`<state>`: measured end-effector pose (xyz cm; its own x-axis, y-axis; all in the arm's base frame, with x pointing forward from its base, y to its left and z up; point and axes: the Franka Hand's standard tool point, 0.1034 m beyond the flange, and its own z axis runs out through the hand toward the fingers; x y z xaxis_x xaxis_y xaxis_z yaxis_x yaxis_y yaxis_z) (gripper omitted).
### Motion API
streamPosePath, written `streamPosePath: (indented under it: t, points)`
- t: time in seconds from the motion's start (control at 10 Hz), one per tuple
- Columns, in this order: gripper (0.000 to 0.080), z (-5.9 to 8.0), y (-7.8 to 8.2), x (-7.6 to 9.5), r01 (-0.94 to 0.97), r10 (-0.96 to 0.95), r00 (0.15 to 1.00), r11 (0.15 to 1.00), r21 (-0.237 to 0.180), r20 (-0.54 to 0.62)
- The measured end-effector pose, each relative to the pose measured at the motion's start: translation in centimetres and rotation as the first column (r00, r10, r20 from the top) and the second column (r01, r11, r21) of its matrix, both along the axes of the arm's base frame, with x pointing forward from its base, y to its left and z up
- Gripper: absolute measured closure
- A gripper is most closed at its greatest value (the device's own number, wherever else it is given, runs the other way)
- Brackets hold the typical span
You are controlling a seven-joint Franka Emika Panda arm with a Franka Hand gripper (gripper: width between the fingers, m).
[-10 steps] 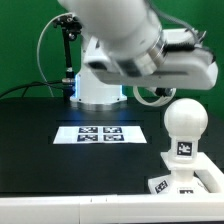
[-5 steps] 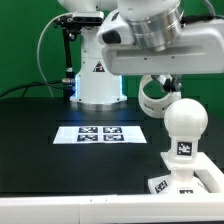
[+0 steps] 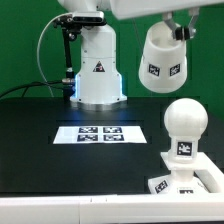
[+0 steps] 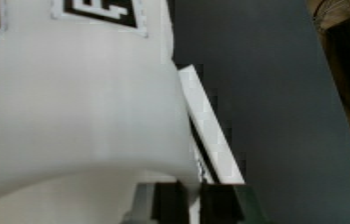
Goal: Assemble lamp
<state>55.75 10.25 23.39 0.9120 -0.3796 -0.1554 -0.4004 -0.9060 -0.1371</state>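
In the upper right of the exterior view, the gripper [image 3: 180, 27] clenches the rim of the tapered shade [image 3: 162, 59], holding it in the air with its wide end down. Below it, at lower right, the round bulb [image 3: 185, 121] stands upright in the angular base block [image 3: 185, 176]. The marker board [image 3: 100, 133] lies flat at center. The wrist view shows the shade [image 4: 65, 110] up close.

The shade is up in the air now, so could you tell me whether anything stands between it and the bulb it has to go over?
Nothing visible does. The shade hangs in the gripper, above the bulb, which stands upright on the base block. Only open air lies between them; the marker board lies flat on the table, off towards the exterior view's left.
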Motion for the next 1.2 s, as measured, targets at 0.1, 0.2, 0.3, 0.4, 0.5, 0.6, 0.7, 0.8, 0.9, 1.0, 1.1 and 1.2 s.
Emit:
streamPosePath:
  t: [0.1, 0.2, 0.3, 0.4, 0.5, 0.6, 0.7, 0.8, 0.9, 1.0, 1.1, 1.2]
  points:
    - [0.0772, -0.2, 0.4, 0.4, 0.007, -0.007, 0.998, 1.0, -0.006, 0.064]
    - [0.0772, -0.2, 0.6, 0.6, 0.023, -0.021, 0.991, 1.0, -0.02, 0.134]
    - [0.0772, -0.2, 0.8, 0.8, 0.041, -0.033, 0.978, 0.999, -0.034, 0.206]
    - [0.0772, 0.0, 1.0, 1.0, 0.044, -0.03, 0.963, 0.998, -0.047, 0.268]
    - [0.0772, 1.2, 0.7, 1.9, 0.042, -0.025, 0.953, 0.998, -0.049, 0.301]
    - [0.0772, 2.5, 0.4, 3.7, 0.039, -0.011, 0.923, 0.997, -0.066, 0.384]
    - [0.0772, 3.3, 0.3, 5.0, 0.032, 0.011, 0.891, 0.996, -0.086, 0.454]
    - [0.0772, 4.0, 0.4, 6.0, 0.042, 0.014, 0.861, 0.994, -0.099, 0.509]
    - [0.0772, 4.7, 0.8, 7.0, 0.065, 0.001, 0.823, 0.993, -0.095, 0.568]
    - [0.0772, 4.7, 1.8, 7.2, 0.078, -0.008, 0.785, 0.993, -0.086, 0.62]
    - [0.0772, 4.3, 2.7, 6.7, 0.088, -0.031, 0.757, 0.995, -0.055, 0.653]
    - [0.0772, 4.0, 2.7, 6.5, 0.08, -0.024, 0.762, 0.995, -0.057, 0.647]
